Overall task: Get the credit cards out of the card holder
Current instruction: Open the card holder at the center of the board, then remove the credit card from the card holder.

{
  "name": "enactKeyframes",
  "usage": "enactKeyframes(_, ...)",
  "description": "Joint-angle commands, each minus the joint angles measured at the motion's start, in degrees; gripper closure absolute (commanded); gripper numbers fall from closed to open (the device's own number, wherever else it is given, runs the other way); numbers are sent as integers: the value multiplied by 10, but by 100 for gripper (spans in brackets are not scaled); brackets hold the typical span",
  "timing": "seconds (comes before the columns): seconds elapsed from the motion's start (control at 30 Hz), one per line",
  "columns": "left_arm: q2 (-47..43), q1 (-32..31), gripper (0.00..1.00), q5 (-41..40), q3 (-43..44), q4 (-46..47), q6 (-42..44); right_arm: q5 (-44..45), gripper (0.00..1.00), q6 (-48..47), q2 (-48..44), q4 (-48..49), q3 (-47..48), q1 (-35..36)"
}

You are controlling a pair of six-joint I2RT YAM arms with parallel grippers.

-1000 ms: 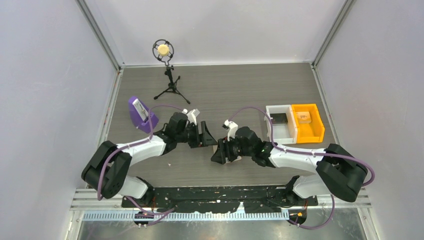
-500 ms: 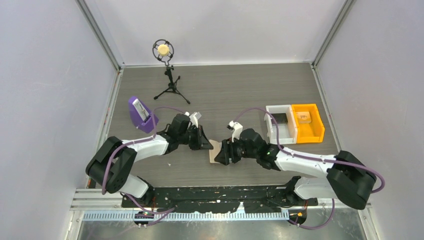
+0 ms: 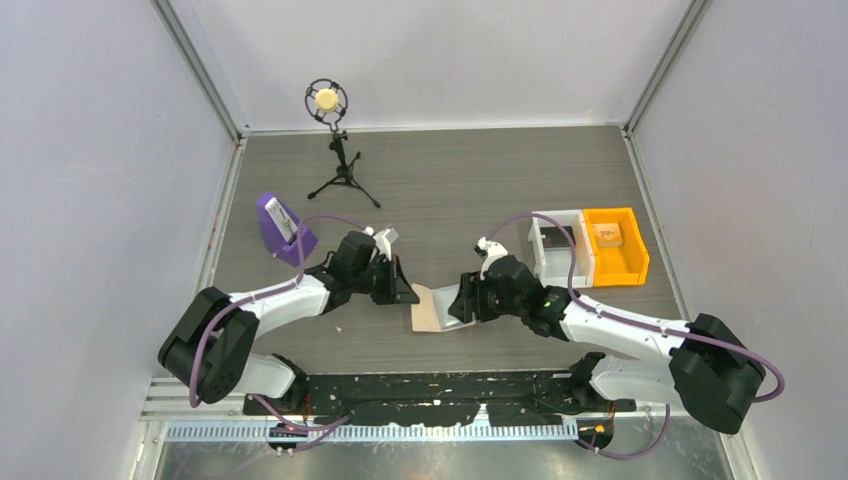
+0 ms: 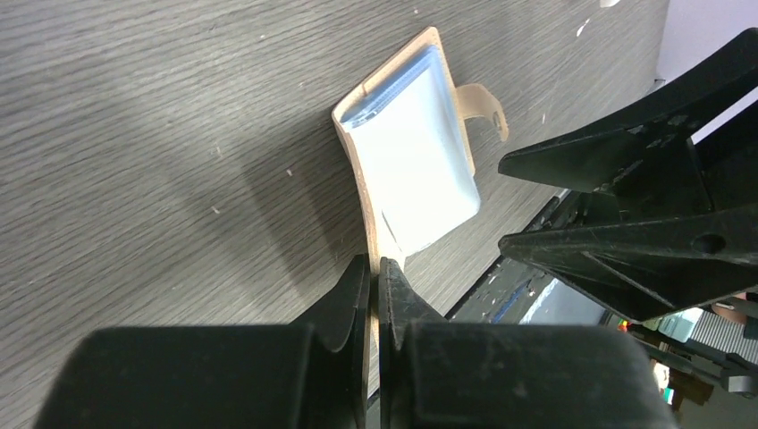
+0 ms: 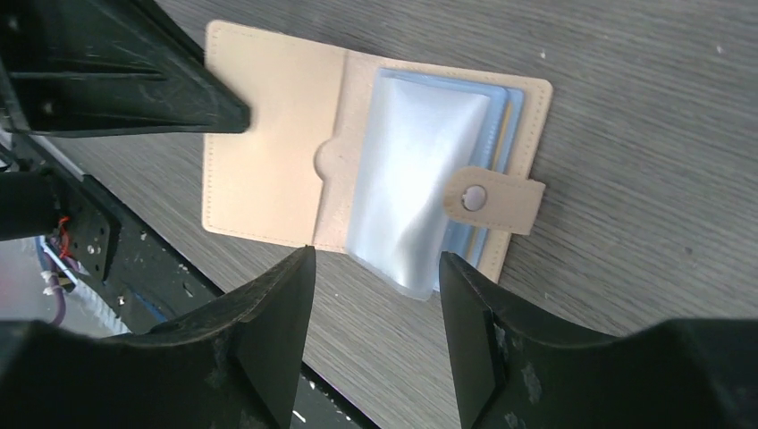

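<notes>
The card holder lies open on the table between both arms, tan cover spread to one side and light blue sleeves with the snap tab on the other. My left gripper is shut on the edge of the tan cover; its black finger shows in the right wrist view at the cover's corner. My right gripper hangs open just above the near edge of the sleeves, nothing between its fingers. No credit cards show; whatever the sleeves hold is hidden.
A purple wedge stand sits at the left, a small microphone tripod behind it. A white bin and an orange bin stand at the right, each with a small item inside. The arm bases line the near edge.
My left gripper has closed onto the holder's cover. My right gripper has drawn back to the right, uncovering the holder, which now lies spread open.
</notes>
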Motion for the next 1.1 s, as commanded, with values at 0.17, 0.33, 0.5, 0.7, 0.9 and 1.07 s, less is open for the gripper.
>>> enactKeyframes(0.17,-18,-2,96,-13,-21,-13,18,7,40,29,60,9,18,-1)
enactKeyframes(0.33,-19,-2,96,-15,-22,-14,18,7,40,31,83,33,22,-1)
enactKeyframes(0.5,-24,-2,95,-16,-23,-18,19,-1,41,35,93,42,20,-1)
enactKeyframes(0.7,-27,-2,94,-18,-25,-19,20,4,47,30,88,35,23,-1)
enactKeyframes(0.9,-29,-2,94,-19,-27,-18,18,7,43,25,80,23,28,-1)
enactKeyframes(1.07,-33,-3,93,-25,-30,-19,18,14,42,22,71,16,31,0)
